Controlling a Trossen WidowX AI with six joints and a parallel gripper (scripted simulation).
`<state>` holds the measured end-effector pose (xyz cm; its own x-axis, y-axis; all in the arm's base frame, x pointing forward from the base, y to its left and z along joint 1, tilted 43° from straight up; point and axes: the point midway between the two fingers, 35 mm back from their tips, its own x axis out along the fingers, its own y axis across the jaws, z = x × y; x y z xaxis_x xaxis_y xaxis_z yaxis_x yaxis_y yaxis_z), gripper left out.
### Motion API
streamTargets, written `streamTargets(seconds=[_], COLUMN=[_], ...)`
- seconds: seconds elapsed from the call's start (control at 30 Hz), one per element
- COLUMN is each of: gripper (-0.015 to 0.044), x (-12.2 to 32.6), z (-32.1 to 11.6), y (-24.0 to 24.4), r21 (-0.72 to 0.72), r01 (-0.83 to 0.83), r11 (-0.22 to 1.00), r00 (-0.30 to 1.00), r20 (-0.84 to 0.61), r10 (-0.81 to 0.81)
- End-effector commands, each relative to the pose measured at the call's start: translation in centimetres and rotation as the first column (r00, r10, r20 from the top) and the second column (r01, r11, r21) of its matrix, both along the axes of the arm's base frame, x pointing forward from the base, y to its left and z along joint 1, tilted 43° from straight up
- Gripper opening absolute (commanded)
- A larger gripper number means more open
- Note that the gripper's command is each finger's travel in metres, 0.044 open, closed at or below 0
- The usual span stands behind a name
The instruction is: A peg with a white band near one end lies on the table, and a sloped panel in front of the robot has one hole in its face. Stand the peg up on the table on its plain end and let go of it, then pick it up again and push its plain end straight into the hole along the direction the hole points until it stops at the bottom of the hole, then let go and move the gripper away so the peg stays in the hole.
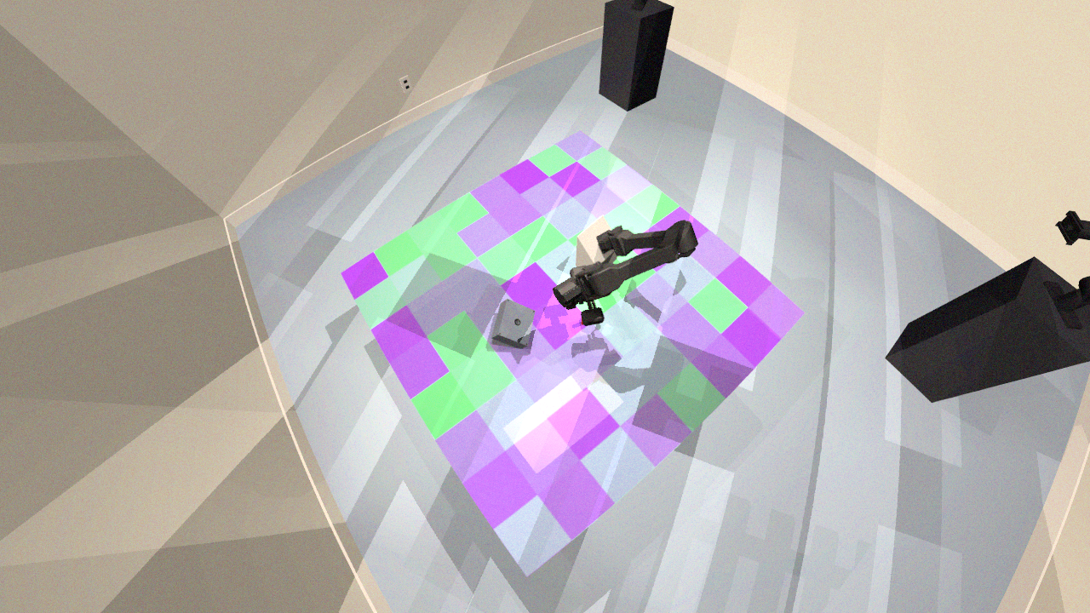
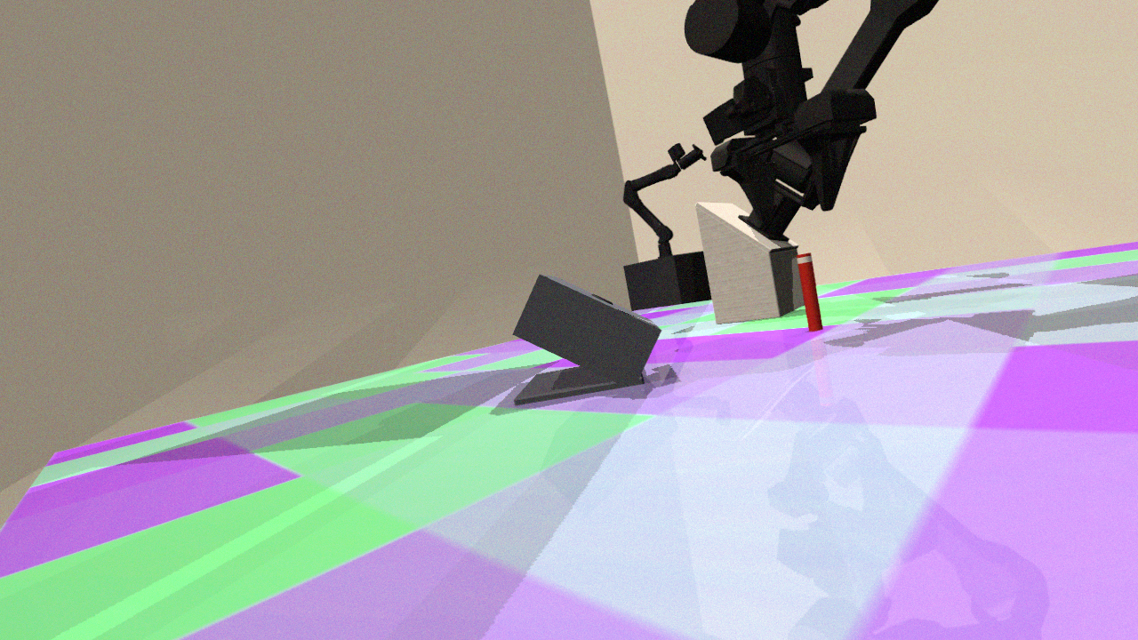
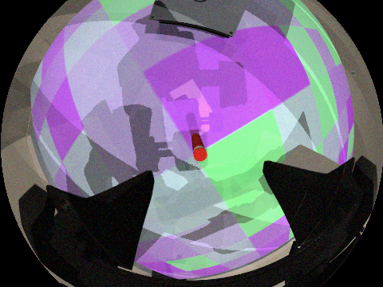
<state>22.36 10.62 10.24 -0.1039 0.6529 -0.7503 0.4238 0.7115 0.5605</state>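
The red peg (image 2: 810, 294) (image 3: 197, 144) stands upright on the table, its white band near the top and its plain end down. In the top view the arm hides it. My gripper (image 2: 773, 187) (image 3: 211, 172) is open and empty, pointing down above the peg. In the wrist view the peg's red top is between the fingertips sideways and slightly beyond them. The grey sloped panel (image 1: 505, 316) (image 2: 584, 322) (image 3: 211, 17) stands apart from the peg. Its one hole (image 1: 517, 321) is empty and dark; in the wrist view only its edge shows at the top border.
The pale wedge-shaped block (image 1: 590, 237) (image 2: 740, 274) under the arm's base stands close behind the peg. The checkered table top (image 1: 525, 495) (image 2: 477, 572) carries the panel, peg and block. Dark pedestals (image 1: 632, 65) (image 1: 983, 335) stand farther off on the floor.
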Motion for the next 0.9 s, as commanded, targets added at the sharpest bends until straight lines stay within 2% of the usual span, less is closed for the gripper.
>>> streamTargets(seconds=[0.0,0.87], gripper=[0.044,0.044], x=[0.3,0.0], z=[0.3,-2.4], y=[0.1,2.6], r21=[0.031,0.028], r01=[-0.001,0.01], r11=[1.0,1.0], r00=[1.0,1.0], r20=[0.001,-0.008], r10=[0.001,-0.01])
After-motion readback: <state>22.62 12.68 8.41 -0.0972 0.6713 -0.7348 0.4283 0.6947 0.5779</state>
